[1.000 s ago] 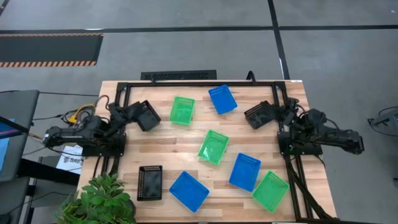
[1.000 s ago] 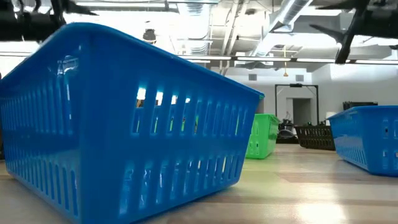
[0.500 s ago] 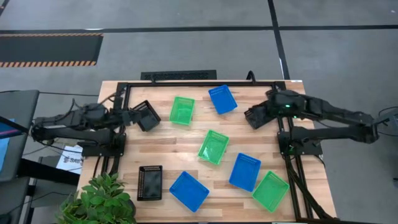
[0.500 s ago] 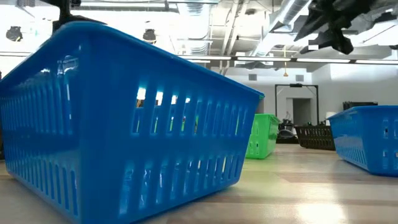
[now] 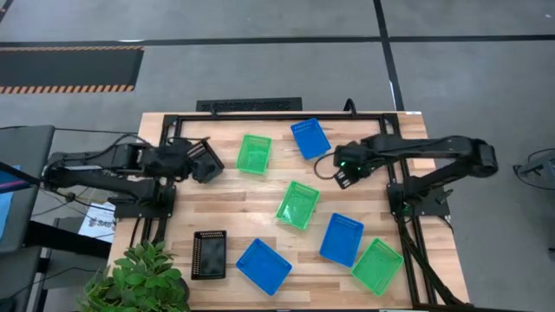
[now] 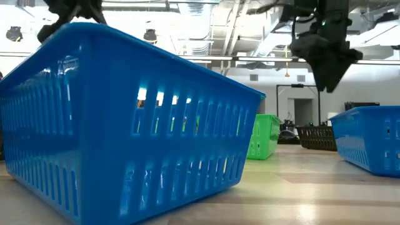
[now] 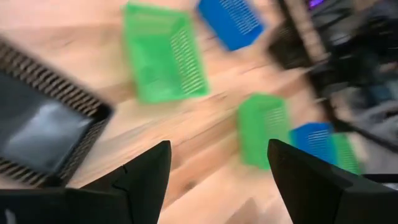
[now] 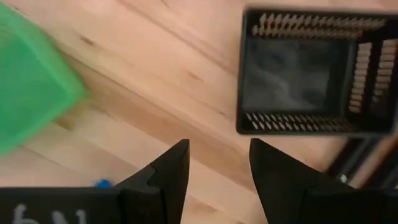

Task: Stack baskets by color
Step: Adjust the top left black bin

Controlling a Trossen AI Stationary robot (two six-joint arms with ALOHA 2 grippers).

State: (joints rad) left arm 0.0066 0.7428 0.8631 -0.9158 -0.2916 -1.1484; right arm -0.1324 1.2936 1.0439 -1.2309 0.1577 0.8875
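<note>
Reaching over the wooden table (image 5: 260, 195), right gripper (image 5: 344, 172) spread and empty beside the far blue basket (image 5: 310, 139), left gripper (image 5: 192, 162) wide, empty, at a black basket (image 5: 206, 162), other green, blue, black baskets scattered apart, unstacked.

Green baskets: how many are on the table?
3: one at the far edge, one in the middle, one at the near right corner. None looks hidden.
</note>
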